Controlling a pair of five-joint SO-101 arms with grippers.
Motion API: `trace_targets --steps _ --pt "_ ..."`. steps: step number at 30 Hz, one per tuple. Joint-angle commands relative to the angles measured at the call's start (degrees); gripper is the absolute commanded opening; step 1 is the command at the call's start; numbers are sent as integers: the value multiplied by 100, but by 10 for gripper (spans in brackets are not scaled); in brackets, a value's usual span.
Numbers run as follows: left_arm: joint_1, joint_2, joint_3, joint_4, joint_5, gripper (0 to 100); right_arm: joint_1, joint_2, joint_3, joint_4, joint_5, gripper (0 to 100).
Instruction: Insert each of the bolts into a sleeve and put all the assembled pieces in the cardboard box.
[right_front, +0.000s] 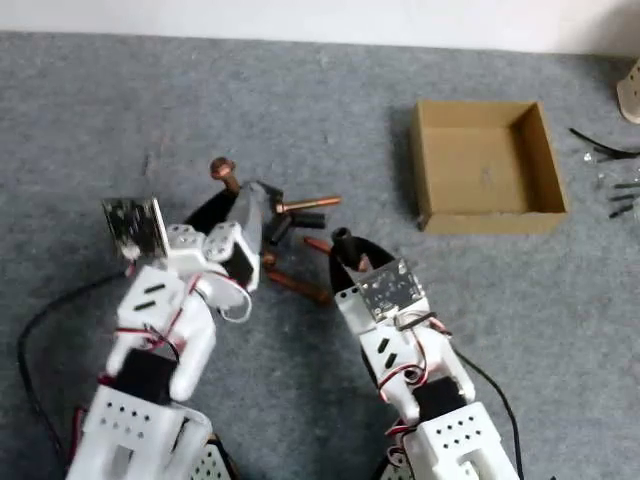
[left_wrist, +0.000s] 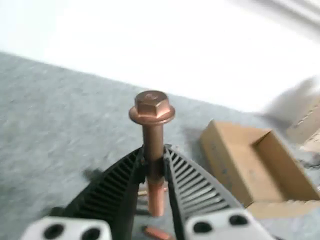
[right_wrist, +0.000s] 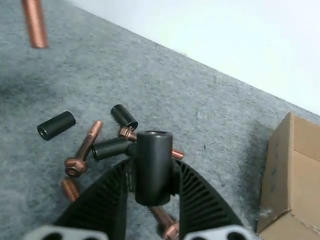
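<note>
High view: brown cardboard box without pieces; left gripper pinches copper hex bolt, right gripper pinches black cylindrical sleeve, unjoined.

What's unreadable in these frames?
High view: pile of loose copper bolts and black sleeves partly under the white arms; count unclear.
Right wrist view: brown cardboard box cut by the edge; held black cylindrical sleeve hides bolts behind it.
Left wrist view: lower tip of copper hex-head bolt blurred.
High view: small dark bits at frame edge, too small to name.
</note>
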Motion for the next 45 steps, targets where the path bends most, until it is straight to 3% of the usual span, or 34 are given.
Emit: trace_targets --steps 1,14,20,37,45 --pt "224 -532 479 -1108 589 4 -66 13 725 -40 79 5" --pt "470 -629 1226 -2242 2233 4 -303 13 725 110 193 5" --pt "1059 -629 1323 -2242 2242 4 -338 13 725 127 413 5" --pt "1086 -620 1842 -2277 2251 4 -338 4 734 136 448 5" --pt "1077 -629 1903 -2242 2268 4 -356 -31 716 338 879 5"
